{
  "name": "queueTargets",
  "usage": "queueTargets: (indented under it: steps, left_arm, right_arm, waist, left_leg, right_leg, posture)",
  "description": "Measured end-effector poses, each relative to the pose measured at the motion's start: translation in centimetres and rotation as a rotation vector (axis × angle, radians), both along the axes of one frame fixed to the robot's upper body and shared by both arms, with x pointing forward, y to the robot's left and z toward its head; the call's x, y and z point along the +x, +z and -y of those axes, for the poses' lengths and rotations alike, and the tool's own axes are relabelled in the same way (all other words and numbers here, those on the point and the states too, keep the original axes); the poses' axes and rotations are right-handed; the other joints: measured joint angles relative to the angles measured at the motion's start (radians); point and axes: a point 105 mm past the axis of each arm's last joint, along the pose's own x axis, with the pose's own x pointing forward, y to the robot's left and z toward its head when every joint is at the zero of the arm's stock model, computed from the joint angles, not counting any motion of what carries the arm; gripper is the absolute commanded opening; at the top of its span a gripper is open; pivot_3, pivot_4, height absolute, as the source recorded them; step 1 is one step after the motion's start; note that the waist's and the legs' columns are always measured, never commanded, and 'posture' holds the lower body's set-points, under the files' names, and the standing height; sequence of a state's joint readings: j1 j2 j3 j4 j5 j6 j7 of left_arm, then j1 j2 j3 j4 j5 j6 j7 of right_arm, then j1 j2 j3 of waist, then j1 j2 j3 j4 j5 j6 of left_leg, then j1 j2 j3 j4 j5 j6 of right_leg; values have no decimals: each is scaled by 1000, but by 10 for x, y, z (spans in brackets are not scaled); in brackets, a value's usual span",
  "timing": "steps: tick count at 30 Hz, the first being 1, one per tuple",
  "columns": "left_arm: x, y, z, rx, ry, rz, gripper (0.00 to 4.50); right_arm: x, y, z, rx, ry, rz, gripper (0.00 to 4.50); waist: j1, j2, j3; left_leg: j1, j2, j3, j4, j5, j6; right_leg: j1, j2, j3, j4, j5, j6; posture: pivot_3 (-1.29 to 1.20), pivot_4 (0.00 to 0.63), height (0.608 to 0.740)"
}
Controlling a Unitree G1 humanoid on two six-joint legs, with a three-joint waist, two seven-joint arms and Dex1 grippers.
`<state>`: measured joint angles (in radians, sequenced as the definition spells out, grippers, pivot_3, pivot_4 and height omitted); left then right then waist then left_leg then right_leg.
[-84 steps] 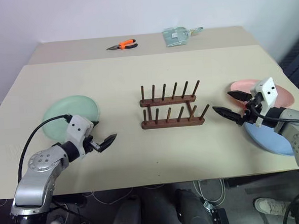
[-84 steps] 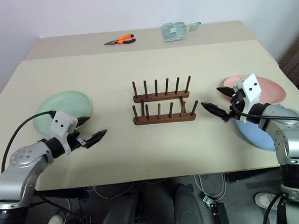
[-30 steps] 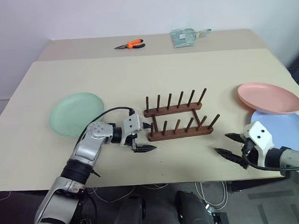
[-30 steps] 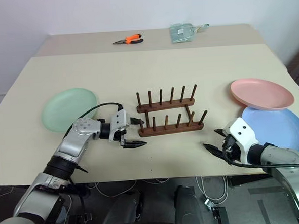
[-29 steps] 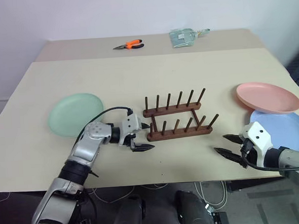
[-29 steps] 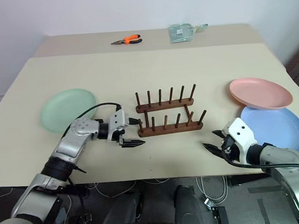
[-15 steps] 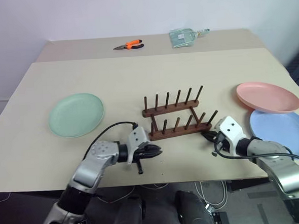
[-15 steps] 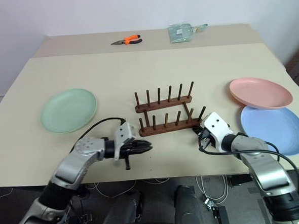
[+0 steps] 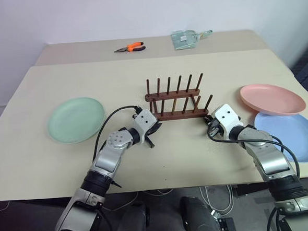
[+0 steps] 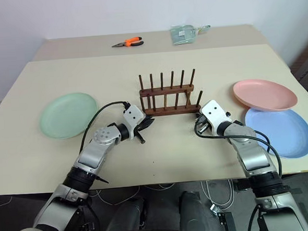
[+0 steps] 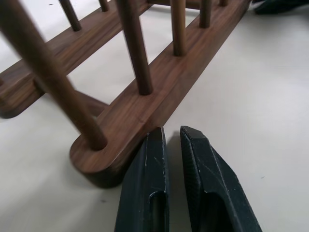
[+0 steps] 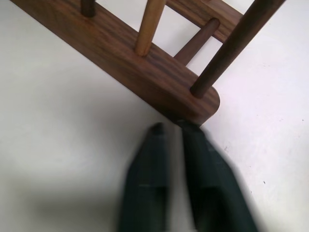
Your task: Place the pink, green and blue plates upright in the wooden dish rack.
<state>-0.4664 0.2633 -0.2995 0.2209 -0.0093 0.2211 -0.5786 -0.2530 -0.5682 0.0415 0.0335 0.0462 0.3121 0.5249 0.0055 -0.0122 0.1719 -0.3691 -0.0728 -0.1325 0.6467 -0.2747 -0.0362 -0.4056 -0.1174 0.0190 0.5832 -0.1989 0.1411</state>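
While the wooden dish rack [image 9: 176, 103] is standing empty mid-table, left gripper [image 11: 172, 137] clenched, pressing its left end, right gripper [image 12: 176, 126] nearly closed at its right end, green plate [image 9: 76, 119] lying far left, pink plate [image 9: 272, 99] overlapping blue plate [image 9: 296, 135] right, orange pliers [image 9: 128, 47] and plastic packet [image 9: 186, 38] behind.

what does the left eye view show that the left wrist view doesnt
Left eye view alone: the green plate, pink plate and blue plate lying flat on the table, none in the rack; orange pliers and a clear packet at the far edge; the right gripper at the rack's right end.

Left wrist view alone: the left gripper's fingers nearly together, tips at the rounded end of the rack's near base bar.

Both: the wooden dish rack, its pegs bare.
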Motion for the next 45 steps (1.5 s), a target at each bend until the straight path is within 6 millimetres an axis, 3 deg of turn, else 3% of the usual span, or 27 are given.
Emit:
queueTargets:
  steps: [3, 5, 8, 10, 12, 16, 19, 26, 29, 32, 33, 35, 37, 39, 41, 45]
  left_arm:
    - [-1, 1, -4, 9, -1, 12, 433]
    - [-4, 1, -8, 16, -6, 16, 433]
    - [-14, 2, -11, 3, -44, -3, 433]
    - [-26, 5, -6, -49, -105, -38, 433]
    - [-37, 16, 5, -106, -183, -47, 433]
    - [-53, 46, 24, -195, -312, -12, 433]
    - [-57, 52, 27, -211, -335, -12, 433]
    - [-63, 56, 26, -214, -344, -7, 433]
    - [-64, 51, 20, -201, -326, -20, 433]
    - [-60, 51, 10, -219, -286, -26, 433]
    - [-58, 52, 5, -223, -271, -25, 433]
    - [-55, 54, 0, -219, -255, -19, 433]
    - [-56, 53, 0, -218, -260, -21, 433]
    - [-55, 52, -2, -211, -255, -27, 433]
    - [-54, 51, -4, -209, -250, -28, 433]
    - [-54, 52, -5, -214, -244, -26, 433]
  right_arm:
    - [-6, 15, 10, -49, 31, 26, 3337]
    - [-11, 40, 23, -113, 37, 82, 4384]
    - [-19, 78, 55, -268, 5, 155, 4384]
    - [-27, 90, 80, -414, -21, 153, 4384]
    - [-30, 92, 96, -525, -29, 140, 4384]
    - [-29, 72, 134, -711, -88, 57, 4384]
    - [-26, 59, 154, -755, -129, 12, 3531]
    - [-19, 51, 164, -800, -136, -1, 35]
    - [-16, 53, 159, -793, -129, 36, 35]
    - [-11, 76, 142, -682, -135, 148, 35]
    - [-5, 93, 131, -538, -163, 212, 35]
    - [3, 137, 94, -78, -165, 358, 35]
    - [-6, 176, 58, 295, -40, 397, 35]
    - [-22, 198, 30, 493, 114, 383, 35]
    - [-34, 206, 9, 658, 227, 331, 35]
    - [-30, 191, -5, 751, 222, 195, 35]
  waist:
    - [-1, 1, 0]
    - [-2, 1, 0]
    - [0, 1, 0]
    - [5, 1, 1]
    - [7, 0, 1]
    - [6, 0, 1]
    - [-2, 1, 2]
    - [-3, 2, 2]
    - [-1, 3, 2]
    - [-3, 4, 3]
    - [-6, 4, 3]
    - [-19, 4, 4]
    - [-16, 4, 4]
    - [-4, 3, 4]
    - [9, 3, 4]
    - [9, 3, 4]
  left_leg:
    - [-1, 0, 0, 0, 0, 0]
    - [-1, 0, 0, -1, 0, 0]
    - [-2, 0, 0, -1, 0, 0]
    - [-3, 0, 1, -1, 0, 0]
    - [-4, 0, 1, 0, 0, 0]
    - [-4, 0, 3, 0, 0, 0]
    - [-3, 0, 3, 0, 0, 0]
    - [-3, 0, 3, 0, 0, 0]
    - [-3, 0, 3, 0, 0, 0]
    - [-3, 0, 3, 0, 0, 0]
    - [-3, 1, 3, 0, 0, 0]
    - [-3, 1, 1, -1, 0, 0]
    - [-3, 1, -1, -1, 0, 0]
    - [-4, 1, -4, -1, 0, 0]
    - [-5, 0, -4, -1, 0, 1]
    - [-5, -1, -2, 0, 0, 1]
  right_leg:
    - [-1, 0, 0, 0, 0, 0]
    - [-1, 0, 0, 0, 0, 0]
    - [-2, 0, 0, -1, 0, 0]
    - [-2, 0, 0, -1, 0, 0]
    - [-2, -1, 0, -2, -2, -2]
    - [-2, -1, 1, -2, -2, -3]
    - [-2, -1, 1, -2, -2, -3]
    - [-2, -1, 2, -2, -2, -3]
    - [-2, -1, 2, -2, -2, -3]
    - [-2, -1, 3, -1, -2, -3]
    - [-2, 0, 3, -1, -2, -3]
    - [-2, 0, 3, -1, -1, -2]
    - [-2, 1, 1, -1, 2, -4]
    - [-2, 1, -2, -2, 2, -4]
    - [-1, 0, -2, -4, 1, -6]
    - [-1, -1, 0, -4, 0, -7]
  posture:
    - [0, 150, 740]
    - [0, 150, 740]
    - [0, 150, 740]
    - [0, 150, 740]
    - [0, 150, 740]
    - [0, 150, 740]
    - [0, 150, 740]
    - [0, 150, 740]
    - [0, 150, 740]
    - [0, 150, 740]
    - [0, 150, 740]
    - [0, 150, 740]
    - [0, 150, 740]
    - [0, 150, 740]
    - [0, 150, 740]
    - [0, 150, 740]
